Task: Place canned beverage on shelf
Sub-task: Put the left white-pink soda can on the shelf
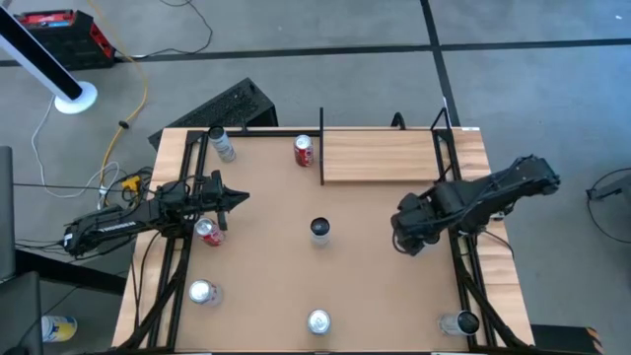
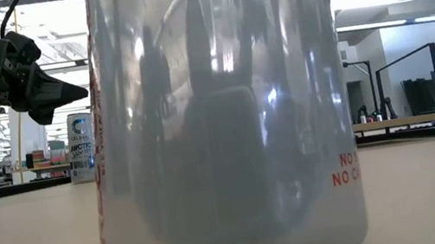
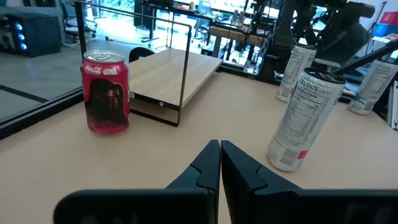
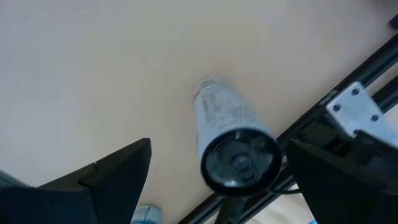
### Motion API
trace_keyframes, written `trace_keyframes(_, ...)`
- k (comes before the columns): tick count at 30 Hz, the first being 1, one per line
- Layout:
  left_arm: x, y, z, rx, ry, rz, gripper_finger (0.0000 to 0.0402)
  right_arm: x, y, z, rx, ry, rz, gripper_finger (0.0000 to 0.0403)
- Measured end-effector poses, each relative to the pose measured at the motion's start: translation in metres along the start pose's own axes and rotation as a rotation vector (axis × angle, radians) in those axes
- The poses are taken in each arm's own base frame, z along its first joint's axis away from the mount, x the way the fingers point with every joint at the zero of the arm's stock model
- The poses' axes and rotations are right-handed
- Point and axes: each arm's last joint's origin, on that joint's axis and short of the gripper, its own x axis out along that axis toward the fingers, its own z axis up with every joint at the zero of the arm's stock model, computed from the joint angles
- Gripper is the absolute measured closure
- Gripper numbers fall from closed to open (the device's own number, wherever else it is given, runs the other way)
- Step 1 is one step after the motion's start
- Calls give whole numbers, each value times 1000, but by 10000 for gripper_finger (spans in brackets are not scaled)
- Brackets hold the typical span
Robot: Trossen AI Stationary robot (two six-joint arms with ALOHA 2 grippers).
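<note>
Right gripper [image 4: 214,180] open above a silver can [image 4: 233,146] on the table

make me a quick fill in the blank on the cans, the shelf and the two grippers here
1. The left gripper has its fingers ____.
2. The right gripper is open above a can with a ____ top.
3. The number of cans standing on the shelf is ____.
4. The red can beside the shelf's black rail stands on the ____.

Missing words: shut; black; zero; tabletop
</note>
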Motion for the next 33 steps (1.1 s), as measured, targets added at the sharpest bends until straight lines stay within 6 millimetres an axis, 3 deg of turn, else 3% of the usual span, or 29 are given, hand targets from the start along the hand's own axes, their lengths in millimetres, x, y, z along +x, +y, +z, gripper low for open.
trace_keyframes(10,0,0,0,0,0,0,402,5,4,6,-211,1,-33,3)
trace_keyframes(18,0,0,0,0,0,0,402,4,10,23,-265,-159,20,14)
trace_keyframes(21,0,0,0,0,0,0,402,2,17,36,-304,-262,105,13)
trace_keyframes(28,0,0,0,0,0,0,402,-20,44,72,-329,-681,362,14)
trace_keyframes(33,0,0,0,0,0,0,402,-25,61,84,-365,-841,397,14)
